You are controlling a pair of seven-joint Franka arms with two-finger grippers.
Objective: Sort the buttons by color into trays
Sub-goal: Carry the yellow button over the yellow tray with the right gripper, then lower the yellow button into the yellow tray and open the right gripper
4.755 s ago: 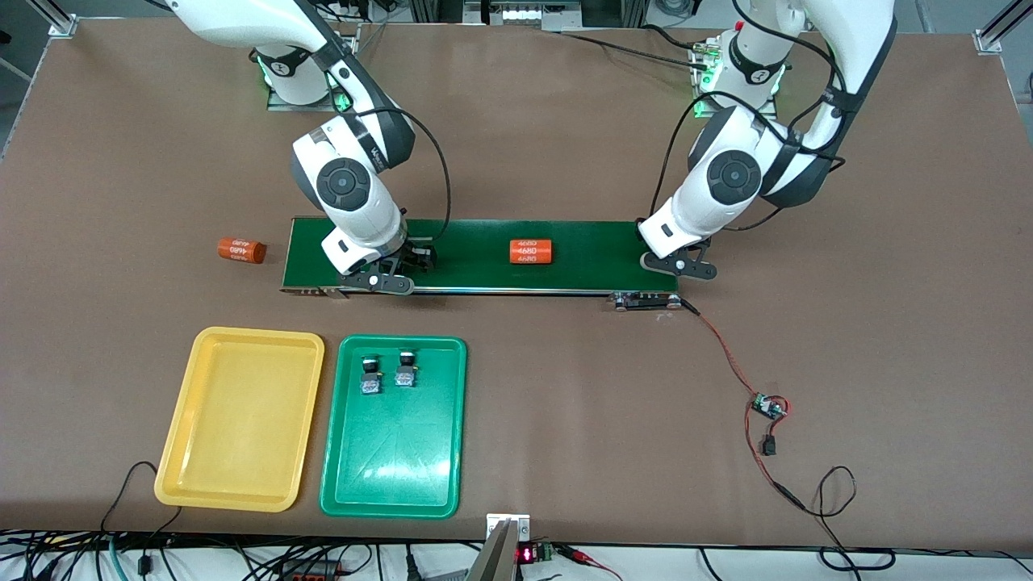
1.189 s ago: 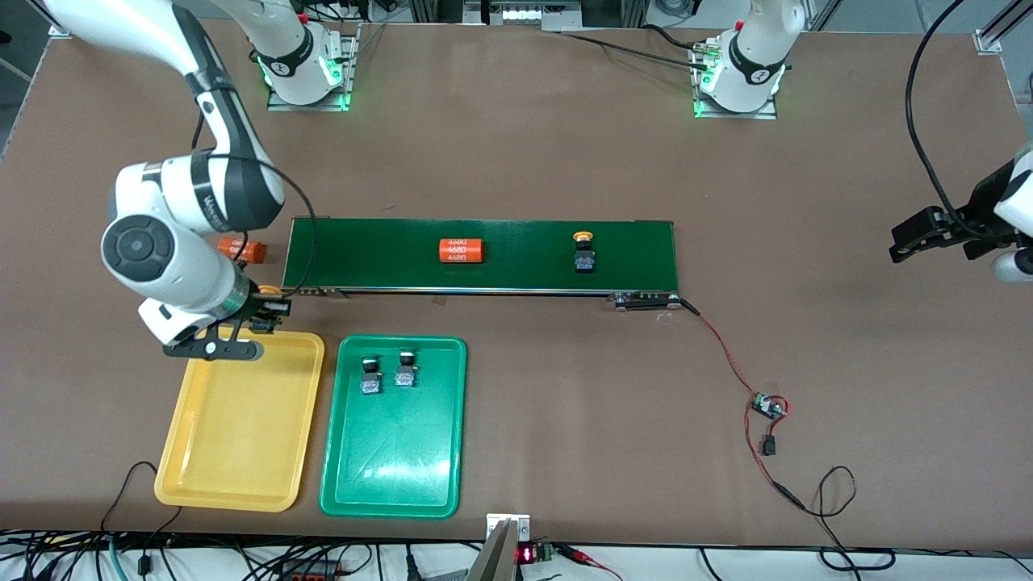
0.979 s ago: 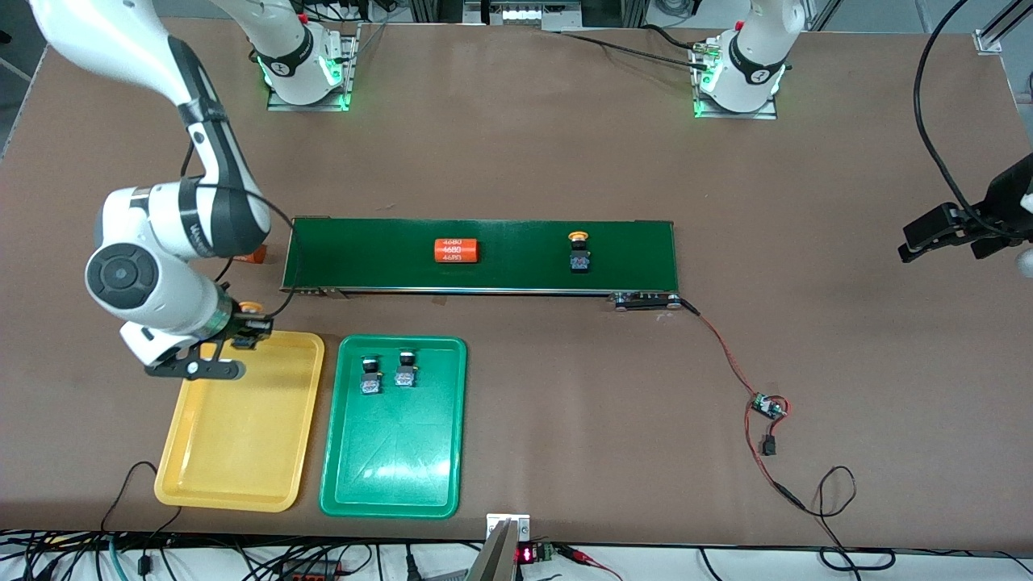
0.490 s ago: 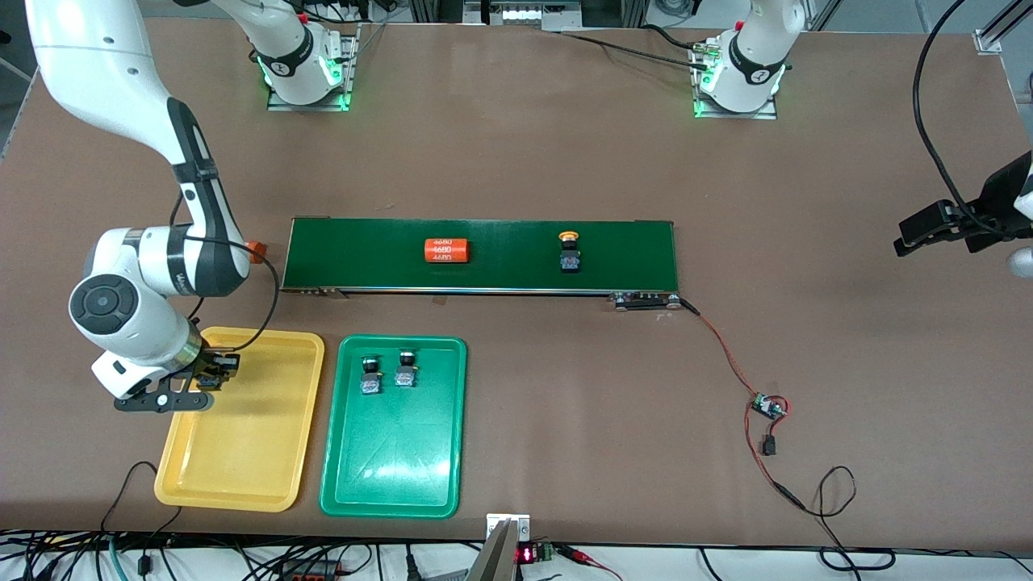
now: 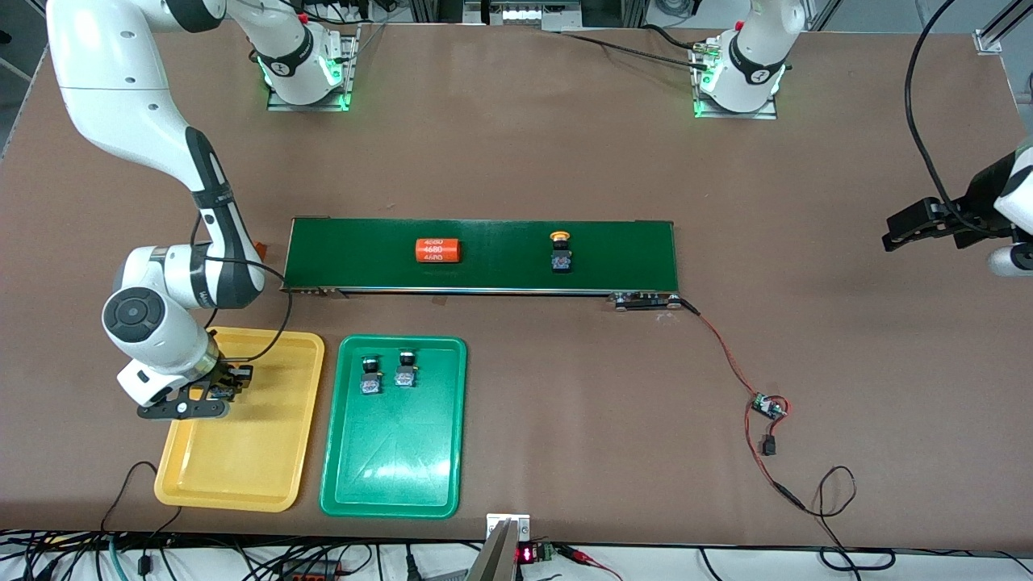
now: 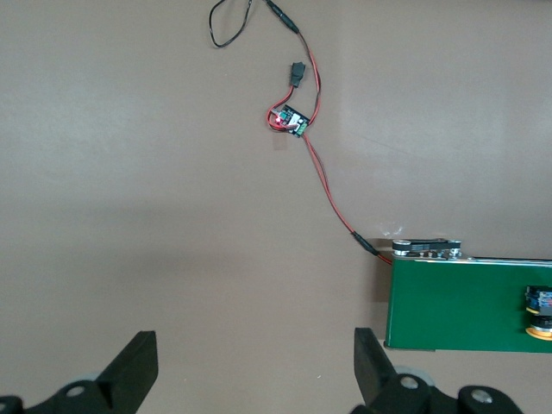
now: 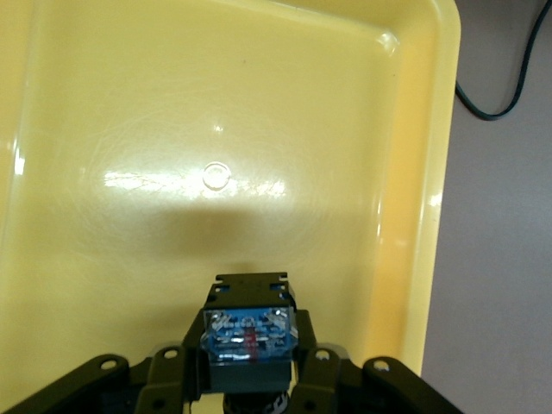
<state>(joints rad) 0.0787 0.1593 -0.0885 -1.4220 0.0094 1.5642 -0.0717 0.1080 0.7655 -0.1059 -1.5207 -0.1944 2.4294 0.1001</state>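
R tool (image 5: 228, 382) has carried a button (image 7: 247, 335) from belt edge to over yellow tray (image 5: 266, 476), clamped on it; release next. L tool (image 6: 254, 379) wide, waiting off desk's 3 o'clock end.

Glossy plastic yellow tray (image 7: 259, 112)

one button (image 7: 248, 338) held over yellow tray (image 5: 266, 484); yellow-capped button (image 5: 561, 252) on its side on belt; two buttons (image 5: 386, 373) side by side in green tray (image 5: 403, 476), trays adjacent.
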